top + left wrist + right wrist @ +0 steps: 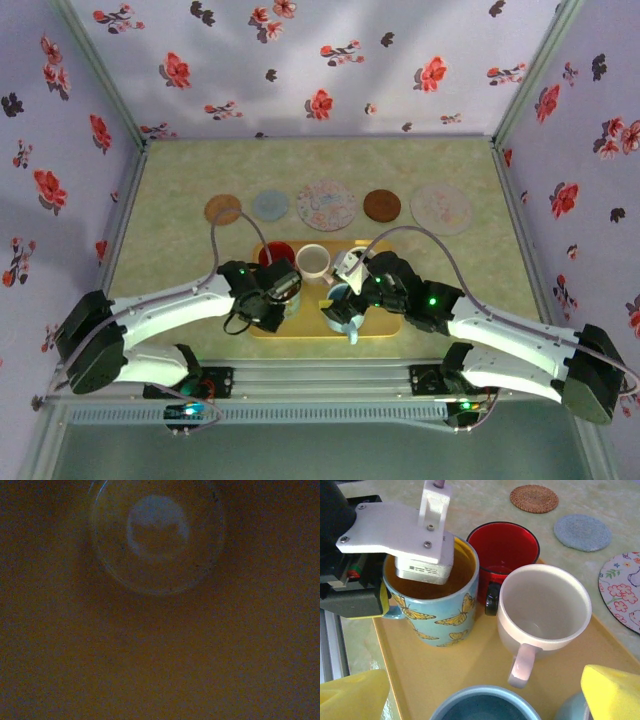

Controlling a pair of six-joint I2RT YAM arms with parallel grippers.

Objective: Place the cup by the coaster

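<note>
Setting: a robot test cell in a lab, dressed to look domestic. Evidence: left arm point(170, 310) and right arm point(500, 335) are bolted to a metal rail point(320, 378) at the near tabletop point(200, 170) edge. Metal frame posts point(108, 80) stand at the corners, and flower-print walls point(300, 90) close three sides. Staged props: a tray point(470, 675) of mugs point(545, 605), with a tidy row of coasters point(325, 204) behind it.
</note>
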